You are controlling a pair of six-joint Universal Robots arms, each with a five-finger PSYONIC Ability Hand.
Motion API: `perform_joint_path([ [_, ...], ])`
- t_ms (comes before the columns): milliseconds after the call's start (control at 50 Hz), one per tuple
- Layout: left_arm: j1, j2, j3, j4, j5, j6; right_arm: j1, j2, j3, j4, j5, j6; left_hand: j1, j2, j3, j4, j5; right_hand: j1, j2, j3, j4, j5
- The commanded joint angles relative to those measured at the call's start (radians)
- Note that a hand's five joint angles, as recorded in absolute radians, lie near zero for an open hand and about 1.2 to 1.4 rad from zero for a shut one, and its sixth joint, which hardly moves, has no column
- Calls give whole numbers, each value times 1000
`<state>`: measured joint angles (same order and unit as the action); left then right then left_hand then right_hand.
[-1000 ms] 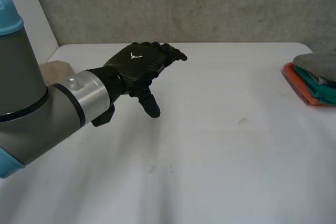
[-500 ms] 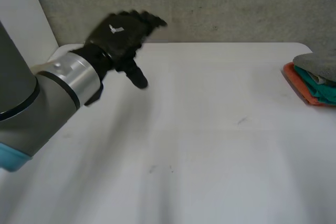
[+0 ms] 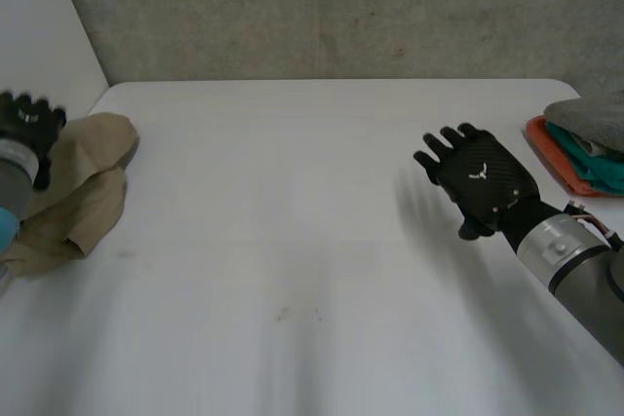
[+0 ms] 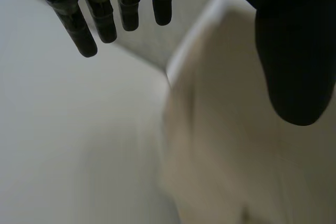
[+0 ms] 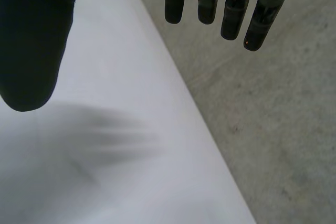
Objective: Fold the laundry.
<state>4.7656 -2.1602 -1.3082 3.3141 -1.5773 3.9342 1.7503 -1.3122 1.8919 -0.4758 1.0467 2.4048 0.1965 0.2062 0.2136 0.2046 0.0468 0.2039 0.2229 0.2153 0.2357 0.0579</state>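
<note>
A crumpled beige cloth [image 3: 83, 192] lies at the table's left edge. My left hand [image 3: 24, 129] hovers over its left side, fingers [image 4: 86, 30] straight and spread, thumb [image 4: 294, 61] apart; the beige cloth [image 4: 247, 145] lies below the thumb, and nothing is held. My right hand [image 3: 478, 177] floats above the right part of the white table [image 3: 312, 241], open with straight fingers [image 5: 231, 11] and empty. A stack of folded laundry [image 3: 585, 148], grey on teal on orange, sits at the table's right edge.
A grey concrete wall [image 3: 341, 12] runs behind the table's far edge. A white panel [image 3: 39, 36] stands at the far left. In the right wrist view the table's far edge [image 5: 173, 77] meets grey wall beyond the fingertips.
My left arm has swung from the table's middle out to the left edge, uncovering the beige cloth. My right hand has come in over the right side.
</note>
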Motion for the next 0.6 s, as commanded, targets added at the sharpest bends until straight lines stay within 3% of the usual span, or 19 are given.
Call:
perform_joint_path([
  [20,31,-171,73,12,-56,100,-18,33,-5,11,21,-33,889,879,872,881,864,-29,-48,-41,-61,-58],
  [40,27,-173,73,19,-59,96,-18,33,-5,11,19,-33,1168,1158,1151,1160,1143,-29,-48,-41,-61,-58],
  [60,20,-173,73,34,-62,86,-18,33,-5,11,19,-33,1199,1190,1182,1191,1175,-29,-48,-41,-61,-58],
  [140,-38,-100,40,148,-78,-39,-20,33,-7,9,21,-29,1200,1190,1183,1192,1175,-29,-48,-41,-61,-58],
  [260,-191,75,-28,153,-47,-275,-23,30,-10,2,24,-21,1200,1190,1183,1192,1175,-29,-48,-41,-61,-58],
  [340,-357,186,-92,121,51,-424,-25,22,-10,2,27,-21,1200,1190,1183,1192,1175,-29,-48,-41,-61,-58],
  [360,-427,218,-124,98,115,-465,-25,22,-10,0,27,-21,1200,1190,1183,1192,1175,-29,-48,-41,-61,-58],
  [440,-567,255,-175,55,235,-512,-26,22,-11,2,49,-21,1200,1190,1183,1192,1175,-29,-48,-41,-61,-58],
  [500,-622,240,-197,42,250,-516,-23,22,-14,6,73,-21,1200,1190,1183,1192,1175,-29,-48,-41,-61,-58],
  [560,-685,185,-209,35,237,-507,-23,22,-16,6,91,-19,241,231,224,233,216,-29,-48,-41,-61,-58],
  [580,-699,177,-209,33,229,-507,-22,22,-16,6,95,-19,40,30,22,31,15,-29,-48,-41,-61,-58],
  [600,-735,162,-203,30,209,-506,-23,22,-16,5,99,-18,-22,-32,-39,-30,-47,-29,-48,-41,-61,-58],
])
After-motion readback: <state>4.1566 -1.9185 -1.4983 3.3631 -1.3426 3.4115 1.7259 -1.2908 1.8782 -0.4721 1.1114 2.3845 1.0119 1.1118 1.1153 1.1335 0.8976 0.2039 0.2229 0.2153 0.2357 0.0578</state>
